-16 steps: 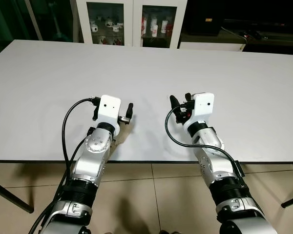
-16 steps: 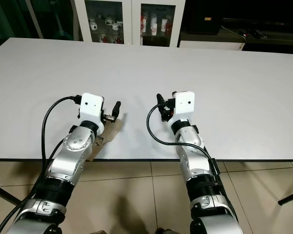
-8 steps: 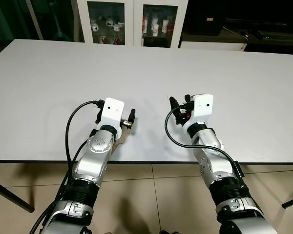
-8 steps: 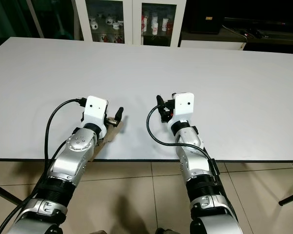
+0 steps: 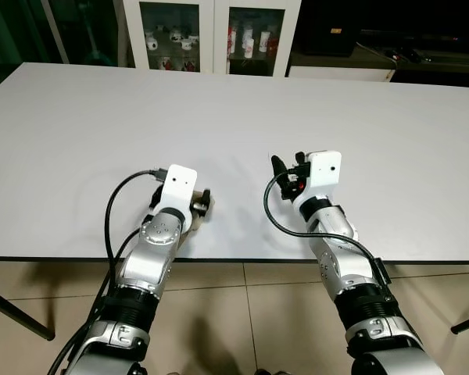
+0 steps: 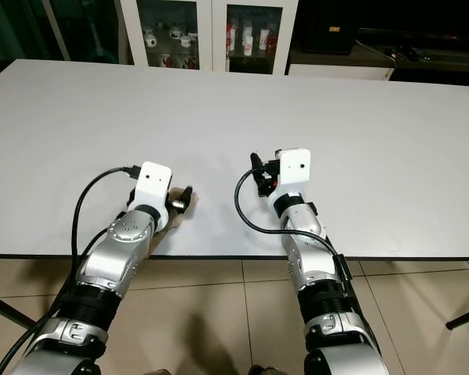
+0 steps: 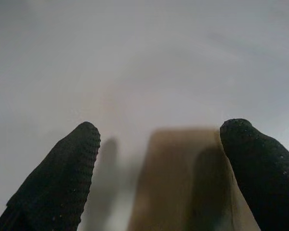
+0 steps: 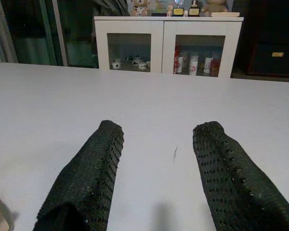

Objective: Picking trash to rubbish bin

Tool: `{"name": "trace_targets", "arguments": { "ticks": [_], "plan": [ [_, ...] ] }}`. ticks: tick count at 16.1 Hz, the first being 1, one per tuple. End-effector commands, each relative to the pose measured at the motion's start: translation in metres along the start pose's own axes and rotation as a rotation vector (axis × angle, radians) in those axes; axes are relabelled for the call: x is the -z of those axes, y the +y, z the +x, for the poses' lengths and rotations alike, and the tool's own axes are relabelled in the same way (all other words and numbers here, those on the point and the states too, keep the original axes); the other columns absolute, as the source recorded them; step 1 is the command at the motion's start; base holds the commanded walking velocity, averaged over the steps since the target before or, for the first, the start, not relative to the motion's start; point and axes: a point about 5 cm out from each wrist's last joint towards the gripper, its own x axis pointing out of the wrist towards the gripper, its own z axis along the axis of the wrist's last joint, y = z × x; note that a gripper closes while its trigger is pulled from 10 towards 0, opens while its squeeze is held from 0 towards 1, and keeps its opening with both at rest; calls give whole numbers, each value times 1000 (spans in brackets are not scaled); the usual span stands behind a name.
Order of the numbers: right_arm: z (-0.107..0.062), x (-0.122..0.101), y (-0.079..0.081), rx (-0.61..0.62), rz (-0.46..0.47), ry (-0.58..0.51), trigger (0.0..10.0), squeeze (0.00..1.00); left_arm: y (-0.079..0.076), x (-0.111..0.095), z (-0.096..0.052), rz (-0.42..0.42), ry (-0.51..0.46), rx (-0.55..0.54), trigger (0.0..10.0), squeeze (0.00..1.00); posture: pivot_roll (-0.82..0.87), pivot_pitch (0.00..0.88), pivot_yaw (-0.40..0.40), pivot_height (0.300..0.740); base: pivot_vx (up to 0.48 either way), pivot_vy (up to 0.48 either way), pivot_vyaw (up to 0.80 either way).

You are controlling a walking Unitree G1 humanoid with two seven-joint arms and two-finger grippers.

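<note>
The flat, tan, cardboard-like scrap (image 7: 183, 178) on the white table (image 5: 219, 117), judged light and thin, is straddled by the wide-open left gripper (image 7: 159, 159), best pinched across its edges, while the right gripper (image 8: 156, 168) is held open.

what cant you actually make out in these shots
- The brown piece of trash: blurred in the left wrist view; in the eye views the left hand covers most of it, so its kind is unclear.
- Items in the cabinet: too small to identify.
- Right hand: the head views hide its finger gap; the right wrist view shows it open.
</note>
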Motion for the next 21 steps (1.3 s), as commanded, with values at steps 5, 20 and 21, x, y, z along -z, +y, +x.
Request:
{"name": "trace_targets", "arguments": {
  "ticks": [5, 20, 21],
  "plan": [
    [2, -3, -1, -4, -6, 3, 10000, 0, -16, 3, -5, -90, 71, 80, 10000, 0, 11, 10, -45, 740, 0, 0, 0],
    [-1, 1, 2, -15, 2, 9, 10000, 0, -12, 24, -13, 85, 253, 8, 10000, 0, 11, 0, -35, 740, 0, 0, 0],
    [-1, 1, 2, -18, 3, 10, 10000, 0, -14, 26, -13, 30, 265, 9, 10000, 0, 10, 0, -39, 740, 0, 0, 0]
  ]
}}
